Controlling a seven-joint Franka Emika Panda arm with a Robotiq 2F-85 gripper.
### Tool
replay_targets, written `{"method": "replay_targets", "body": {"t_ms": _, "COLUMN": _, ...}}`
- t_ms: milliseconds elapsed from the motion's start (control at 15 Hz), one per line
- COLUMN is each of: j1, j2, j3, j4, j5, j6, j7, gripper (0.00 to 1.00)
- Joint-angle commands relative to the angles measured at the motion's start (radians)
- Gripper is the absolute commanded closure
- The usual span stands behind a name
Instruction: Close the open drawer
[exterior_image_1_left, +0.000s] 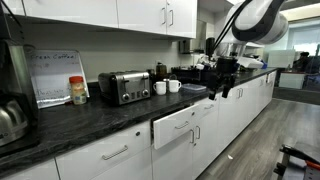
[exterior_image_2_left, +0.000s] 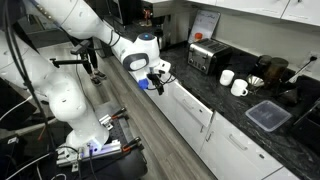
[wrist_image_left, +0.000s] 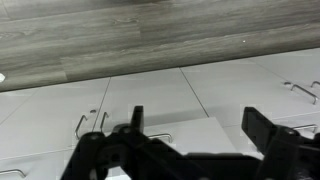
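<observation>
Noted drawer (exterior_image_1_left: 178, 128) standing open under counter (exterior_image_1_left: 95, 118), just in front of claw (exterior_image_1_left: 223, 91), spread and empty; probably light, rigid, easy-sliding, so push squarely on white front beside handle (exterior_image_1_left: 184, 124).

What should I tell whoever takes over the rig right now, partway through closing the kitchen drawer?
Gripper: open and empty in the wrist view. In an exterior view it hangs in front of the cabinets, apparently not touching the drawer.
Shallow white drawer with the slim silver bar handle: pulled partway out beneath the dark stone counter.
Done: nothing that shows; the drawer is still open.
Left: bring the gripper to the drawer front and push until it sits flush with the neighbouring white fronts.
</observation>
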Motion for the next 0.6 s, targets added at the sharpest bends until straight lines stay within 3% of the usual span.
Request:
{"method": "replay_targets", "body": {"t_ms": 0, "j1": -0.064, "j2": -0.221, "j3": 0.066, "j4": -0.051, "j5": -0.018, "j6": -0.213, "j7": 0.022, "gripper": 0.0}}
{"method": "replay_targets", "body": {"t_ms": 133, "j1": -0.063, "j2": -0.297, "j3": 0.072, "j4": -0.003, "j5": 0.011, "j6": -0.324, "j7": 0.016, "gripper": 0.0}}
{"method": "replay_targets", "body": {"t_ms": 200, "j1": -0.057, "j2": -0.2, "j3": 0.071, "j4": 0.001, "j5": 0.018, "j6": -0.247, "j7": -0.001, "gripper": 0.0}}
{"method": "replay_targets", "body": {"t_ms": 333, "j1": -0.058, "j2": -0.282, "j3": 0.073, "j4": 0.003, "j5": 0.018, "j6": -0.305, "j7": 0.003, "gripper": 0.0}}
{"method": "replay_targets", "body": {"t_ms": 533, "j1": -0.059, "j2": -0.309, "j3": 0.073, "j4": -0.001, "j5": 0.018, "j6": -0.316, "j7": 0.003, "gripper": 0.0}}
